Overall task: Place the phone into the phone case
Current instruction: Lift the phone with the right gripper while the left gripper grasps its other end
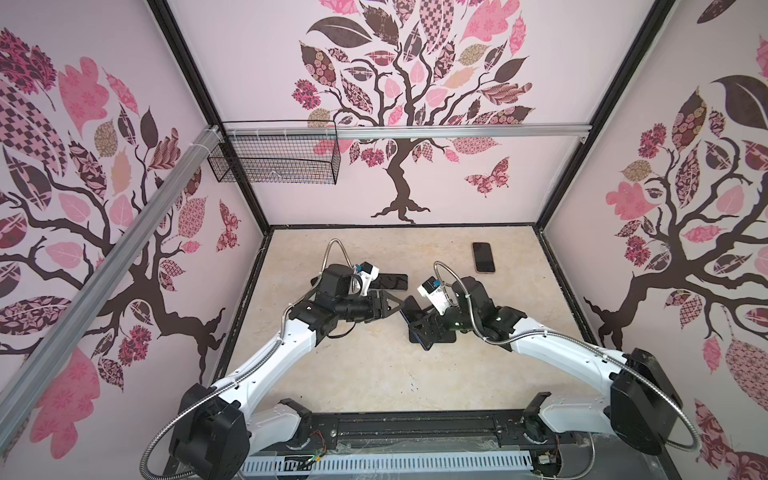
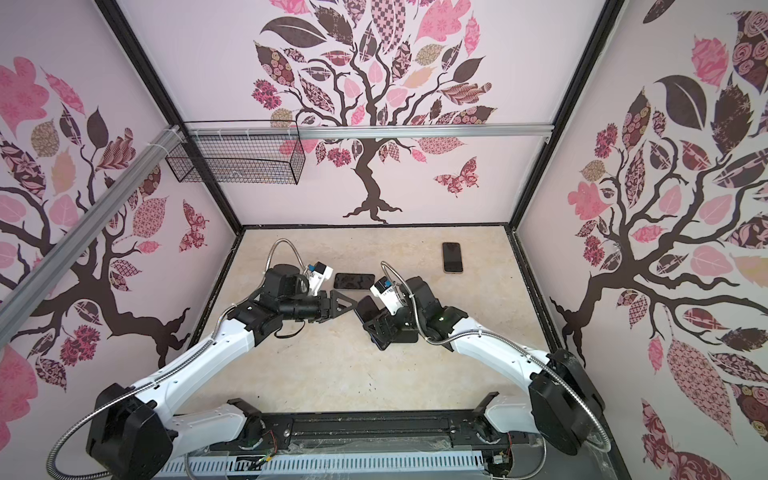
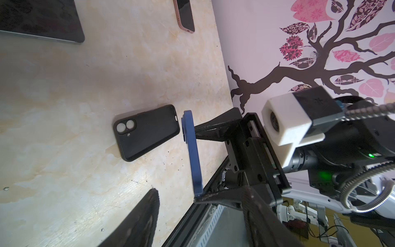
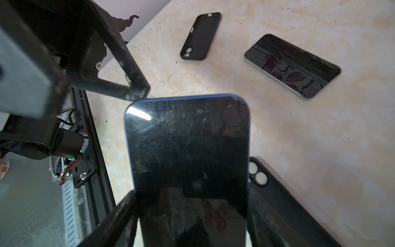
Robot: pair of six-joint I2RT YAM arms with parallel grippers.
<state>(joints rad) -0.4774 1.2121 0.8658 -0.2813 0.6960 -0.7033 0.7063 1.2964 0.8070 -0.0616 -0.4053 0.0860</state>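
Note:
My right gripper (image 1: 419,322) (image 2: 376,322) (image 4: 192,193) is shut across the width of a blue-edged phone (image 4: 188,149) (image 3: 192,154) and holds it tilted up off the table. An empty black phone case (image 3: 147,132) (image 4: 277,192), camera cut-outs showing, lies flat on the table beside the phone's back. In both top views my left gripper (image 1: 401,304) (image 2: 353,306) (image 3: 199,192) reaches in from the left. Its jaws stand open on either side of the phone's free top corner. One of its fingers (image 4: 136,92) sits at that corner, and the other shows large and blurred at the upper left in the right wrist view.
A second black case (image 4: 201,36) lies farther left. A silver-edged phone (image 1: 388,282) (image 4: 292,66) lies behind my left gripper, and a pink-edged phone (image 1: 483,257) (image 3: 186,17) lies at the back right. A black rail (image 3: 192,220) runs along the table's front edge.

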